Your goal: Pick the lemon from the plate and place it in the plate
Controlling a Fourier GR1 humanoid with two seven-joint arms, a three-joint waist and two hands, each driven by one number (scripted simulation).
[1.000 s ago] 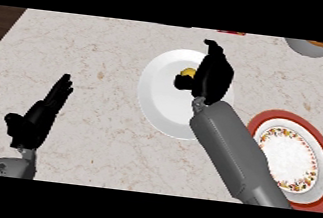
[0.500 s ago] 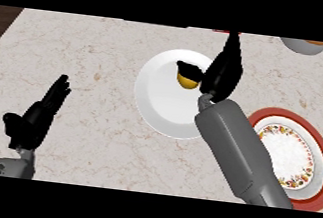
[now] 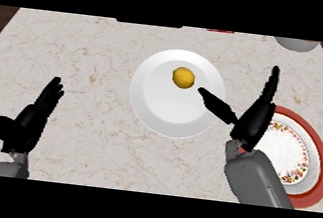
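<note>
Lemon (image 3: 183, 77) alone on white plate (image 3: 157, 110); right hand (image 3: 251, 116) beside it, fingers spread, empty; left hand (image 3: 27, 123) open, resting on tabletop (image 3: 90, 47).

The right hand (image 3: 249, 116) hides part of the red-rimmed plate (image 3: 315, 158) — perhaps its left rim.

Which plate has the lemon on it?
The plain white plate in the middle; the lemon lies near its top. The red-rimmed patterned plate holds none.

Lemon (image 3: 183, 77) on white plate (image 3: 157, 110). Right hand (image 3: 249, 113) open beside plate's right rim, thumb over it, apart from lemon. Patterned plate (image 3: 304, 157) at right. Left hand (image 3: 29, 118) resting open lower left.
</note>
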